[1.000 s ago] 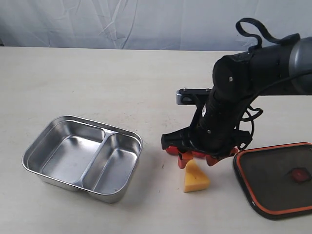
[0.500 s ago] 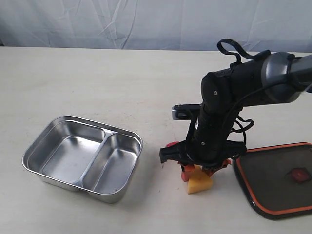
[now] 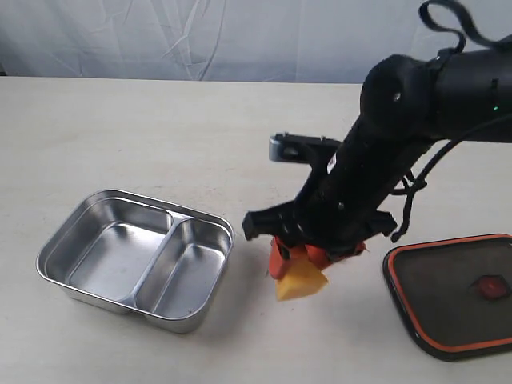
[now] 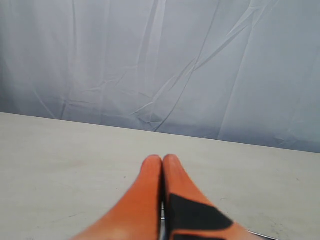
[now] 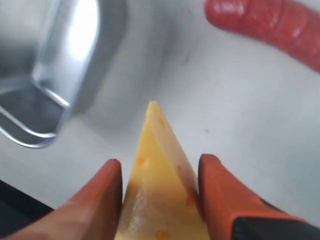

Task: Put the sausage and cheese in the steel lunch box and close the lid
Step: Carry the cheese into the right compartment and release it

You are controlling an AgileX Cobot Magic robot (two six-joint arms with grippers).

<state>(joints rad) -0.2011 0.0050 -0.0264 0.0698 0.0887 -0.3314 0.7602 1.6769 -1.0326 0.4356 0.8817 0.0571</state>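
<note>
A pale desk [image 3: 120,128] carries a shiny rectangular steel lunch box [image 3: 210,222] with two empty compartments on the left. Well apart on the right lies a dark translucent plastic lid [image 3: 448,280] with an orange rim and a round orange valve. Between them, the black arm [image 3: 400,136] reaches down and hides the desk behind it.

The right hand [image 3: 300,258] is partly closed, its orange fingers [image 5: 107,195] clamping a yellow triangular toy cheese wedge [image 3: 302,280] that is tilted and dotted with holes.

Only the right wrist view shows the glossy red ridged toy sausage [image 5: 270,25], lying on the desk beyond the wedge's tip, near the box corner.

The left wrist view shows the left hand [image 4: 162,160] pressed fully together, holding nothing, before a grey cloth backdrop [image 4: 160,60].
</note>
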